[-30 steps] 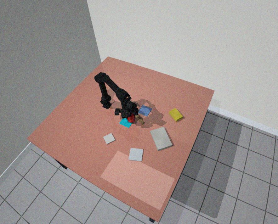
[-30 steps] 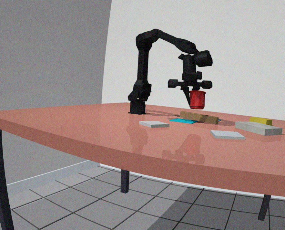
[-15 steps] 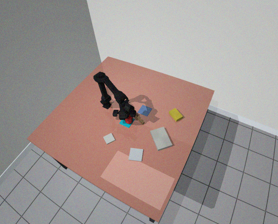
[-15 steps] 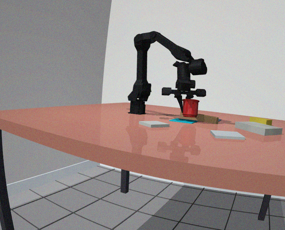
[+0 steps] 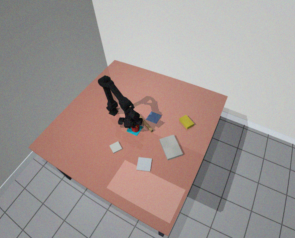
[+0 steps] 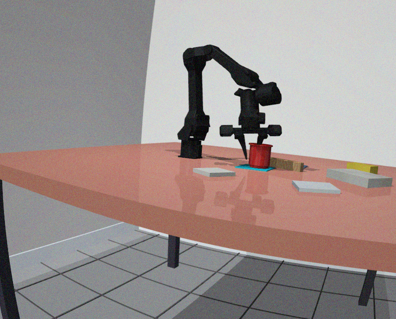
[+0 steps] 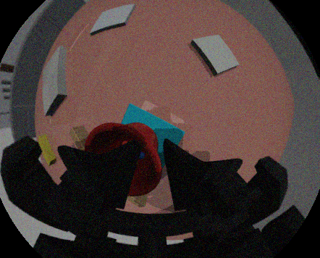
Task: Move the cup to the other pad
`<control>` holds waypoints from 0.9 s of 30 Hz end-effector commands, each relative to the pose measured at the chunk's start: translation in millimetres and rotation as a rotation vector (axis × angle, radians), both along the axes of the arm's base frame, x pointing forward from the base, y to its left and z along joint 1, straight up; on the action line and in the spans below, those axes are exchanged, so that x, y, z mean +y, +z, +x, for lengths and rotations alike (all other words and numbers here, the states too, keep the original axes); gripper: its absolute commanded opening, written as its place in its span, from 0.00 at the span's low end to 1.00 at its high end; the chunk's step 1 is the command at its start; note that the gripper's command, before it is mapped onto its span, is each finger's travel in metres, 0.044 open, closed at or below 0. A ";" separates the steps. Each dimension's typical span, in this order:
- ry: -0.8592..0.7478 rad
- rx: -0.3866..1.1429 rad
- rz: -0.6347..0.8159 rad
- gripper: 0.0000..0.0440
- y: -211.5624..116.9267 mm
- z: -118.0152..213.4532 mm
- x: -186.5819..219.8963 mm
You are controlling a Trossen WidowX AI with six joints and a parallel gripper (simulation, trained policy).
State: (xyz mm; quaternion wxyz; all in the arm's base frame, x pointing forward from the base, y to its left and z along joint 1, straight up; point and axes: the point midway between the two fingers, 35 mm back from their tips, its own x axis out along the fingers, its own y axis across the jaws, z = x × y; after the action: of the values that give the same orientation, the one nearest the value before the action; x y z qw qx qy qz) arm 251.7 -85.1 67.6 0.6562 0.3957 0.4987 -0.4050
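Observation:
The red cup (image 5: 135, 129) (image 6: 259, 156) (image 7: 152, 135) stands upright on the cyan pad (image 5: 129, 130) (image 6: 242, 167) (image 7: 137, 114). A blue marble (image 7: 142, 155) shows inside the cup; other marbles are hidden by a finger. My gripper (image 6: 252, 151) (image 7: 153, 140) points down at the cup, partly open. One finger is inside the cup and the other stands outside, with a gap between the outer finger and the wall. The blue pad (image 5: 153, 117) lies beyond the wooden bar, with no cup on it.
The wooden bar (image 5: 147, 125) (image 6: 287, 164) lies beside the cup, between the pads. A yellow block (image 5: 186, 121) (image 6: 362, 167) (image 7: 47, 149), a large grey slab (image 5: 171, 147) (image 6: 359, 176) and two smaller pale slabs (image 5: 116, 146) (image 5: 144, 164) lie farther out on the table.

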 end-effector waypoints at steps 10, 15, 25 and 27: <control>0.017 -0.113 0.000 0.46 17.1 -3.9 0.1; 0.021 -0.145 -0.004 0.54 23.8 -6.7 -0.3; 0.018 -0.208 -0.017 0.67 43.0 -12.5 -3.1; 0.018 -0.222 -0.023 0.68 48.5 -13.2 -4.2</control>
State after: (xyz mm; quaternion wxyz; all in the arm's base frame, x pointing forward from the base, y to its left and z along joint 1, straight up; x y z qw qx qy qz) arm 239.9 -88.2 105.6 0.7065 0.4241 0.4337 -0.3645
